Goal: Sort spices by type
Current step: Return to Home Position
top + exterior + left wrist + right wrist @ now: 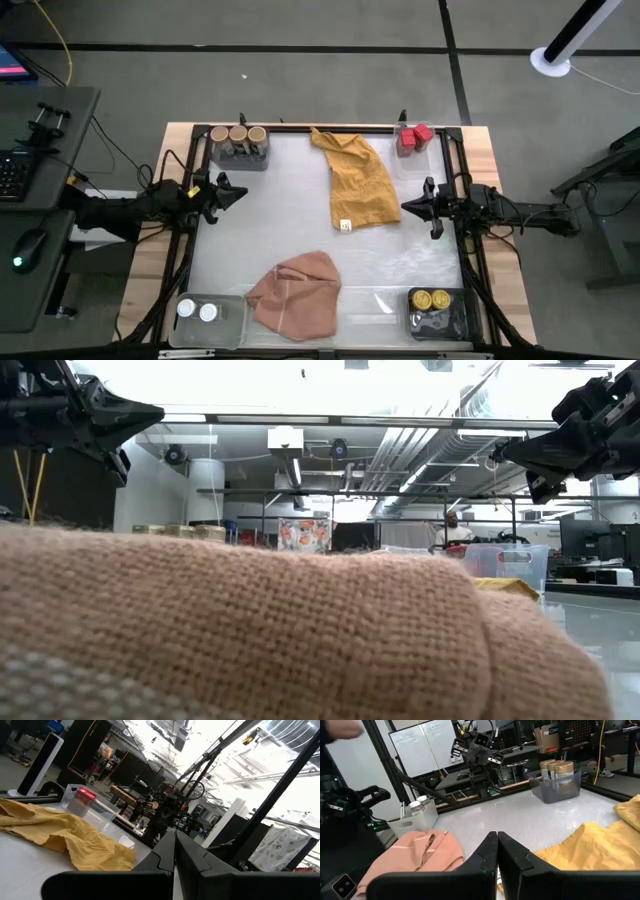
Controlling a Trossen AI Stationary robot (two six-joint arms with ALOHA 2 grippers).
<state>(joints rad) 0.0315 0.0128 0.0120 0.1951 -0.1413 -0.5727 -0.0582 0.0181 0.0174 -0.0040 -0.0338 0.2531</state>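
High view: tan-lidded jars (238, 133) in grey tray (240, 162).

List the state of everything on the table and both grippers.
tan-lidded jars: three upright, trayed together
red tins: two, trayed together
white-lidded jars: two upright, trayed together
yellow-lidded jars: two upright, trayed together
mustard cloth: crumpled, lying loose
pink cloth: crumpled, lying loose
left gripper: shut, empty, raised
right gripper: shut, empty, raised
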